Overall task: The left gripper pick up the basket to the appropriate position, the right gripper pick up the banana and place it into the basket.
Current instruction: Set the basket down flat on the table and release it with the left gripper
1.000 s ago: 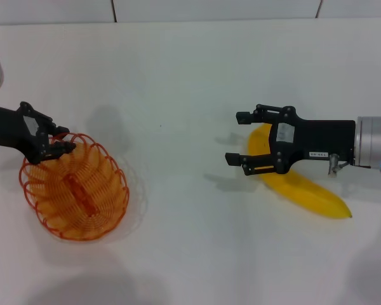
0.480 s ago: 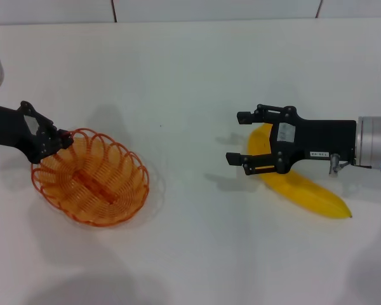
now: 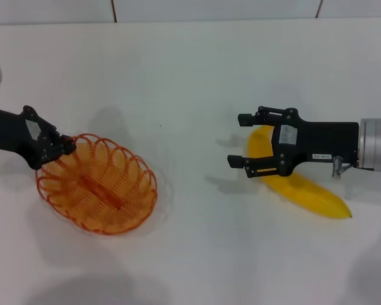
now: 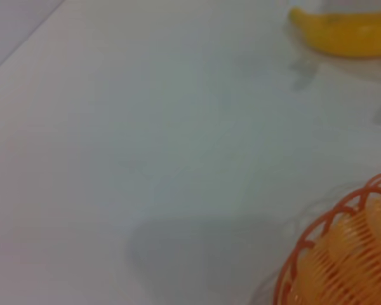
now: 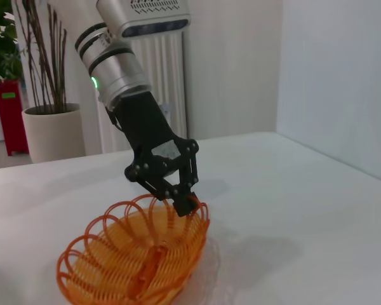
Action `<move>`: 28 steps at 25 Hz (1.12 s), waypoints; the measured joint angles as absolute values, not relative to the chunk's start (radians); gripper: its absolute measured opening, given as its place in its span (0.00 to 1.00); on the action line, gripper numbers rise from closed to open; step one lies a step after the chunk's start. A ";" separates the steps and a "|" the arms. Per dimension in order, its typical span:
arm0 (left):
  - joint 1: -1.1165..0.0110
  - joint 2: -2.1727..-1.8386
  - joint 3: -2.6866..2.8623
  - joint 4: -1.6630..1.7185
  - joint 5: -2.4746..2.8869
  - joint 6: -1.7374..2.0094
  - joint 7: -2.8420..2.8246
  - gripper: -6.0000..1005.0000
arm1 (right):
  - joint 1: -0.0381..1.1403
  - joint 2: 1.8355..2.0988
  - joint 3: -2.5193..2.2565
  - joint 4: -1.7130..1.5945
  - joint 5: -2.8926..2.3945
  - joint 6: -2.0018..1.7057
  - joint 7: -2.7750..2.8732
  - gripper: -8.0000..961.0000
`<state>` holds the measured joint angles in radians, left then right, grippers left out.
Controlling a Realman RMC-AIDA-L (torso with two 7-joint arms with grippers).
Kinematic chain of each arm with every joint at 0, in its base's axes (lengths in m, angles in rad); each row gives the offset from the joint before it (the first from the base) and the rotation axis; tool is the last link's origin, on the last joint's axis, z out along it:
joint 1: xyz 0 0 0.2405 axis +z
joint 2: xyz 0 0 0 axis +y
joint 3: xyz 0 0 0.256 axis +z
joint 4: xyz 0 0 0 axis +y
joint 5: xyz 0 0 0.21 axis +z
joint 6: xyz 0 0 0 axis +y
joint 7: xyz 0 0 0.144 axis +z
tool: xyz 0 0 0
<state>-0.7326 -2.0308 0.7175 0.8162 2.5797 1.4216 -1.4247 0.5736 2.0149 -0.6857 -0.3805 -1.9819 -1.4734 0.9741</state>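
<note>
My left tool is clamped on the basket, pinching the scalloped rim at the end nearest my left arm. In the right wrist view that same left tool comes down from above w/ both fingers closed on one wire loop at the rim's far end, and the basket sits a bit tilted, gripped end higher. Can't tell if its base is touching the counter or just off it. Basket is on my left side of the counter, nothing in it.

Over to the right: my right tool hangs w/ its fingers spread wide, one finger toward the far side of the counter, one toward the near side. It's above the banana, over the end that points toward the middle of the counter; fingers not closed on it. Banana lies flat on the counter on my right, curved, its other tip sticking out past the black block of the tool toward the near right. The tool doesn't touch it.

Left wrist view gives a slice of the basket rim close up, white counter beyond, and the banana far off across it. Basket and banana well apart, bare counter between them.
</note>
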 joint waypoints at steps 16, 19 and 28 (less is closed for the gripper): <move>-0.610 -2.038 0.720 1.005 2.266 1.570 -1.633 0.07 | 0.570 2.013 -0.675 -0.380 -1.982 -1.479 0.974 0.89; -0.608 -2.035 0.719 0.972 2.226 1.556 -1.725 0.07 | 0.570 2.013 -0.674 -0.380 -1.982 -1.479 0.974 0.89; -0.720 -2.029 0.721 0.775 2.358 1.382 -1.897 0.08 | 0.578 2.015 -0.672 -0.380 -1.982 -1.475 0.974 0.89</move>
